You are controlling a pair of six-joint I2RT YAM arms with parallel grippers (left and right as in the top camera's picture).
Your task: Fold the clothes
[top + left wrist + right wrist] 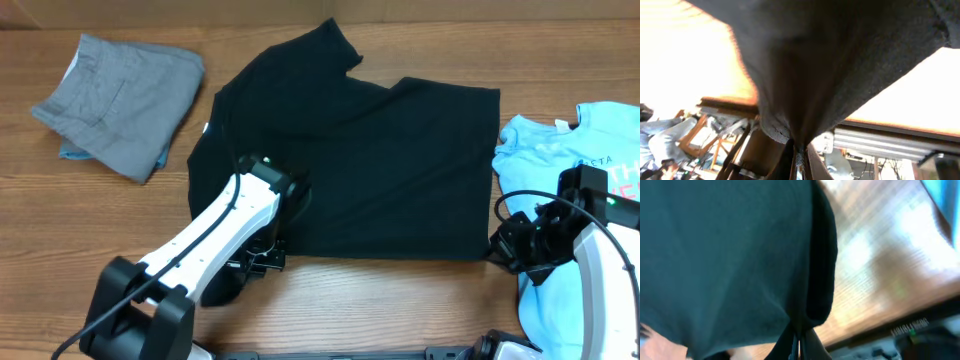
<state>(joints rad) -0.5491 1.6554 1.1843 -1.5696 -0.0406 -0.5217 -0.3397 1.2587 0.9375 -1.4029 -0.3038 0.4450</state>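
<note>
The black T-shirt (350, 150) lies spread on the wooden table, collar toward the left. My left gripper (262, 262) is shut on its near sleeve, by the shoulder. In the left wrist view the dark cloth (840, 65) hangs bunched from the closed gripper (799, 160). My right gripper (497, 248) is shut on the near right hem corner. In the right wrist view a fold of the shirt (725, 255) is pinched in that gripper (799, 347). The grey shorts (120, 95) lie folded at far left. A light blue printed tee (570, 150) lies at right, partly under the right arm.
The table's near edge (400, 340) runs just behind both arms. A bare strip of wood (400, 290) separates the shirt's near side from that edge. The blue tee's edge touches the black shirt's right side.
</note>
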